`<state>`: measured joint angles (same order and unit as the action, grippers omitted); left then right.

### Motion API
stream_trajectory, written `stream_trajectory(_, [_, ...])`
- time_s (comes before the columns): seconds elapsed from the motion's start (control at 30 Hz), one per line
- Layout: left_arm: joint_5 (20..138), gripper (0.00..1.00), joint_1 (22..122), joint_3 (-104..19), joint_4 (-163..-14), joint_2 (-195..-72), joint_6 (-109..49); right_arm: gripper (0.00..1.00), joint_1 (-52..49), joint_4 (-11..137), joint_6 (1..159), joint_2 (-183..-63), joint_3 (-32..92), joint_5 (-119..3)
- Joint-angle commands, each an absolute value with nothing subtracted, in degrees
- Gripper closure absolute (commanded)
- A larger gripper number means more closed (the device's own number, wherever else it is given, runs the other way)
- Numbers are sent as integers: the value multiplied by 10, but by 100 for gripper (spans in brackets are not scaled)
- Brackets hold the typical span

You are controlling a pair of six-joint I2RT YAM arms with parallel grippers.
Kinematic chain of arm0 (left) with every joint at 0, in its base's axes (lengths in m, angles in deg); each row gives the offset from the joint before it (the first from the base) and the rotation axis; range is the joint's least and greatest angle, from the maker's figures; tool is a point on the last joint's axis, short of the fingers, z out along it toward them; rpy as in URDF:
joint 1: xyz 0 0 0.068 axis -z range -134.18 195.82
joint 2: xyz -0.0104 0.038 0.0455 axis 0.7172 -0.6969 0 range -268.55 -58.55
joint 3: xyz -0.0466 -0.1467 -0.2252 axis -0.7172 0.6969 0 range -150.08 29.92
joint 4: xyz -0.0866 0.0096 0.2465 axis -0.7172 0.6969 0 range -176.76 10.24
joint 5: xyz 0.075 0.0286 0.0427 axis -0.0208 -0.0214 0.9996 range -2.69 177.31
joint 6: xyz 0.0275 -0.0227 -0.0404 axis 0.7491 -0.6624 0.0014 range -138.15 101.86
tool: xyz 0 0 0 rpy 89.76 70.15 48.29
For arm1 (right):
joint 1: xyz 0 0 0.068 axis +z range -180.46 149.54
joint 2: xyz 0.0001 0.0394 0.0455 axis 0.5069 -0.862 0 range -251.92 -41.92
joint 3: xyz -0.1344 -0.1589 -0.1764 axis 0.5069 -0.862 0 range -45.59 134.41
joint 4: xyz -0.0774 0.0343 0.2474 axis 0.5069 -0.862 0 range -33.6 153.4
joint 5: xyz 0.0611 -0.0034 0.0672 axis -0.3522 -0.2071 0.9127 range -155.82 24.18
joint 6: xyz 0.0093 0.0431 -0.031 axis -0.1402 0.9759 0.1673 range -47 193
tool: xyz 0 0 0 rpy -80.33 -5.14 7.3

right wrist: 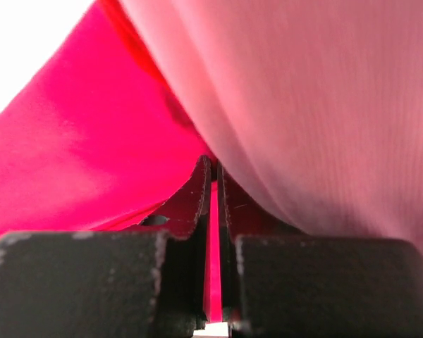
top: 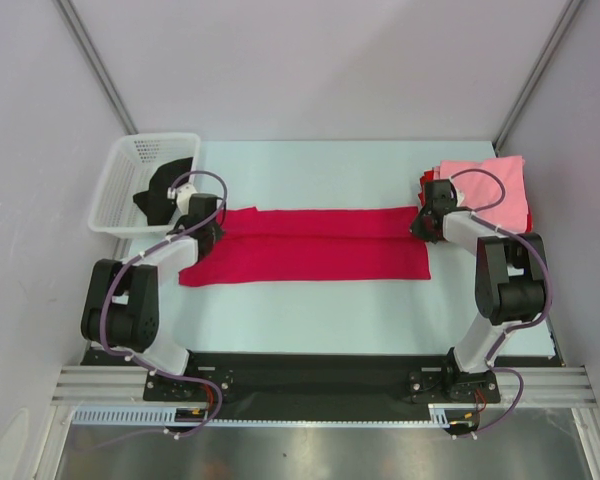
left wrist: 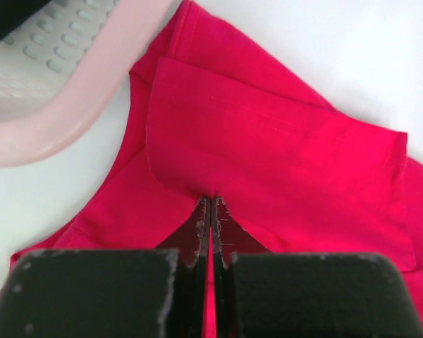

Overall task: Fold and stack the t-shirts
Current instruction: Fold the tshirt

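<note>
Between my grippers, the crimson t-shirt point(top: 310, 245) lies stretched flat, left gripper point(left wrist: 211, 205) and right gripper point(right wrist: 213, 172) each pinching an end (jaws pressed tight). The pink stack point(top: 500, 185) crowding the right one could snag and topple as I fold.

Crimson t-shirt point(top: 310, 245) folded into a long flat band, stretched left to right across the middle, light pink t-shirt point(top: 495, 190) folded square at far right, atop a red t-shirt point(top: 427, 180), black t-shirt point(top: 165, 185) bunched in the white basket point(top: 115, 185) far left
</note>
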<state>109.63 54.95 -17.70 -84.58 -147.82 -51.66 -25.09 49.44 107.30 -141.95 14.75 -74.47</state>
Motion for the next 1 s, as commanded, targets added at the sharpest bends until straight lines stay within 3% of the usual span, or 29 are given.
stream_trajectory(0.0, [1111,100,558,-166,-858,-1452,-526,100,-250,489,1067,-1390,137,-780])
stream_trajectory(0.23, [1109,100,560,-139,-852,-1439,-551,99,-250,496,1075,-1390,123,-789])
stream_trajectory(0.5, [1112,100,563,-111,-855,-1424,-568,91,-247,508,1087,-1393,108,-804])
stream_trajectory(0.53, [1112,100,564,-110,-855,-1421,-569,89,-247,507,1090,-1392,109,-808])
stream_trajectory(0.57, [1110,100,565,-109,-855,-1419,-568,74,-246,504,1092,-1390,110,-811])
stream_trajectory(0.67, [1110,94,569,-103,-854,-1406,-568,60,-237,505,1096,-1368,105,-829])
stream_trajectory(0.8, [1127,67,579,-94,-844,-1371,-559,52,-209,504,1082,-1332,115,-852])
stream_trajectory(0.9, [1142,52,580,-88,-835,-1344,-551,45,-175,506,1069,-1318,143,-839])
stream_trajectory(0.97, [1145,50,580,-88,-828,-1333,-549,44,-159,523,1064,-1316,156,-801])
